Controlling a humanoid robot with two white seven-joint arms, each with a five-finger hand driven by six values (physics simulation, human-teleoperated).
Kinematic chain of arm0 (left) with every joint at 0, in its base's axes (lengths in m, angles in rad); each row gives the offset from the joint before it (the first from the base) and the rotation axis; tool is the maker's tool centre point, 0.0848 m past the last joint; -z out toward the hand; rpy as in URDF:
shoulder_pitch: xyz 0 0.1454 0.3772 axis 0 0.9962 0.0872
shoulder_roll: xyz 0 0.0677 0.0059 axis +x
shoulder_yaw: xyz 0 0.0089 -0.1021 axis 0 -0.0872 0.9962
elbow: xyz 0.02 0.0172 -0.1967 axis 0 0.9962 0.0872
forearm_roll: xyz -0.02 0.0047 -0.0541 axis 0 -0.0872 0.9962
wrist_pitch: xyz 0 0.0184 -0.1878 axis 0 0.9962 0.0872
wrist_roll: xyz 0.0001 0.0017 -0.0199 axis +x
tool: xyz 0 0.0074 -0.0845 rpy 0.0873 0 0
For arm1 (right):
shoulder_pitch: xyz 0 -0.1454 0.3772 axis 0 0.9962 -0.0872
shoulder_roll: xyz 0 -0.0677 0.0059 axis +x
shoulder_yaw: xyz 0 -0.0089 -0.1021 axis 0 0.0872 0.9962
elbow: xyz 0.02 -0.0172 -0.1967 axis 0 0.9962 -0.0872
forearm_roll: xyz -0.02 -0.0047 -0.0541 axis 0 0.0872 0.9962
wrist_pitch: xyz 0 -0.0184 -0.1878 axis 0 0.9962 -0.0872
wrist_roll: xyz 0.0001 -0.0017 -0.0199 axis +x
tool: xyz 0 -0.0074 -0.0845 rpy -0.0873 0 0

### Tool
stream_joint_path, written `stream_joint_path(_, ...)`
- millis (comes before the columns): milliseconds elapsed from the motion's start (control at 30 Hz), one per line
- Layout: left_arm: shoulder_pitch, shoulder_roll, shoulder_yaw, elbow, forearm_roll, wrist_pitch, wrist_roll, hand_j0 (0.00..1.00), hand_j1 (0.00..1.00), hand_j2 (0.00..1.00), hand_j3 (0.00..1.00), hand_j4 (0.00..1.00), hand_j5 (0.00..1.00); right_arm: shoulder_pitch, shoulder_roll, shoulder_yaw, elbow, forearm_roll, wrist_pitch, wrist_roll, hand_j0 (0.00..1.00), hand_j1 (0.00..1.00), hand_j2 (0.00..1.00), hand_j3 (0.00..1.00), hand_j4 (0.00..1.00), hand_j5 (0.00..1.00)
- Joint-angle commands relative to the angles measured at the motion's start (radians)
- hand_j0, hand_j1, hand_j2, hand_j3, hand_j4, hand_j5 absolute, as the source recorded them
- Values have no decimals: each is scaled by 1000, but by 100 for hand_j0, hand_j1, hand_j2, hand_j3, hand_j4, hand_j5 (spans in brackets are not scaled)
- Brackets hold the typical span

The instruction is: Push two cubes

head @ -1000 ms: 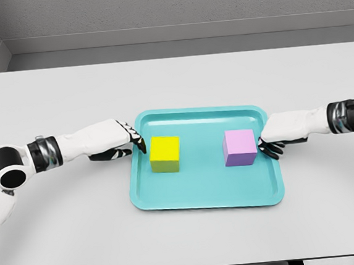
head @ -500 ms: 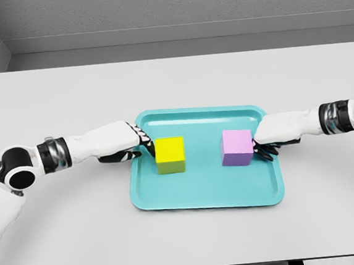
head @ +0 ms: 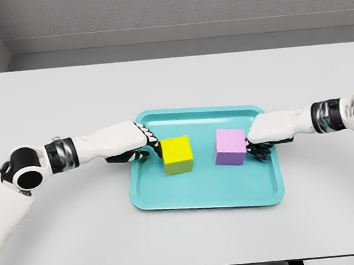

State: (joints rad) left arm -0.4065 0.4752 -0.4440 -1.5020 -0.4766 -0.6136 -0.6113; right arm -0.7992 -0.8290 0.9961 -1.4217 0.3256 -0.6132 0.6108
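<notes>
A yellow cube (head: 178, 155) and a pink cube (head: 231, 147) stand on a teal tray (head: 201, 195) in the middle of the table, a short gap between them. My left hand (head: 148, 145) reaches over the tray's left rim, its fingertips against the yellow cube's left face. From the right, my right hand (head: 254, 145) presses flat on the pink cube's right face. Neither hand grasps anything; the fingers lie extended.
The tray sits on a pale grey table (head: 67, 229) with a grey wall behind it. The tray's raised rim runs around both cubes.
Both hands have moved inward. The yellow cube slid right and the pink cube slid left, so the gap between them has shrunk.
</notes>
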Motion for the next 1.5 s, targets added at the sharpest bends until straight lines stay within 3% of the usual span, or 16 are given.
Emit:
stream_joint_path(0, 0, -4, -1, 5, 4, 3, 0, 52, 52, 52, 52, 52, 52, 0, 7, 4, 0, -3, 2, 0, 12, 12, 12, 12, 12, 12)
stream_joint_path(500, -11, -44, -8, 39, -4, 3, 0, 52, 52, 52, 52, 52, 52, -14, 21, 4, 26, 17, 2, 0, 12, 12, 12, 12, 12, 12)
stream_joint_path(767, -11, -61, -12, 39, -4, 3, 0, 52, 52, 52, 52, 52, 52, -32, 70, 4, 83, 24, 2, 0, 12, 12, 12, 12, 12, 12)
stream_joint_path(1467, -11, -63, -12, 34, 6, 3, 0, 52, 52, 52, 52, 52, 52, -49, 99, 4, 81, 40, 2, 0, 12, 12, 12, 12, 12, 12)
